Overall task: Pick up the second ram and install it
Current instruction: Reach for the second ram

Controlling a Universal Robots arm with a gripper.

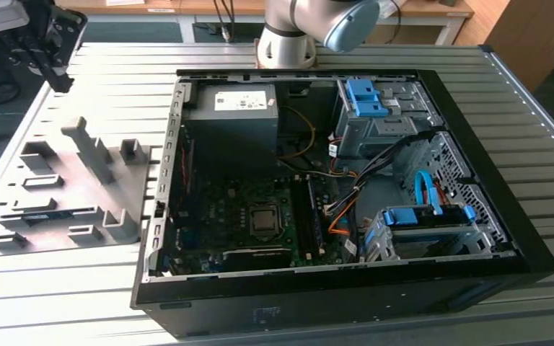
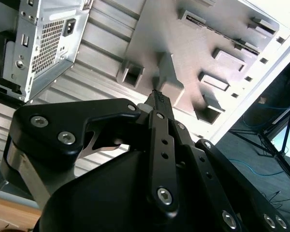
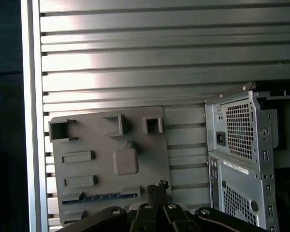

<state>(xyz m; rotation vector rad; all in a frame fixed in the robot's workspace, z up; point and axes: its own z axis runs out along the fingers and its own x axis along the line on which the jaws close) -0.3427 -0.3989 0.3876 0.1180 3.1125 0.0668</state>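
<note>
The second ram (image 3: 99,197) is a thin dark stick with a bluish sheen, lying in a long slot of the grey holder plate (image 3: 87,140). In the exterior view the ram (image 1: 54,213) sits at the plate's (image 1: 27,249) left part. My black gripper (image 1: 58,76) hangs high above the plate's far end, at the exterior view's upper left. Both wrist views show the gripper (image 3: 157,187) (image 2: 158,96) shut, fingertips together with nothing between them, well above the plate (image 2: 183,53) and apart from the ram.
The open computer case (image 1: 354,285) lies to the exterior view's right of the plate, with motherboard (image 1: 248,216), power supply (image 1: 234,108) and blue drive brackets (image 1: 366,97). A dark stick stands in a motherboard slot (image 1: 308,209). The case's rear panel (image 3: 241,145) is beside the plate. Ribbed metal table (image 1: 84,303).
</note>
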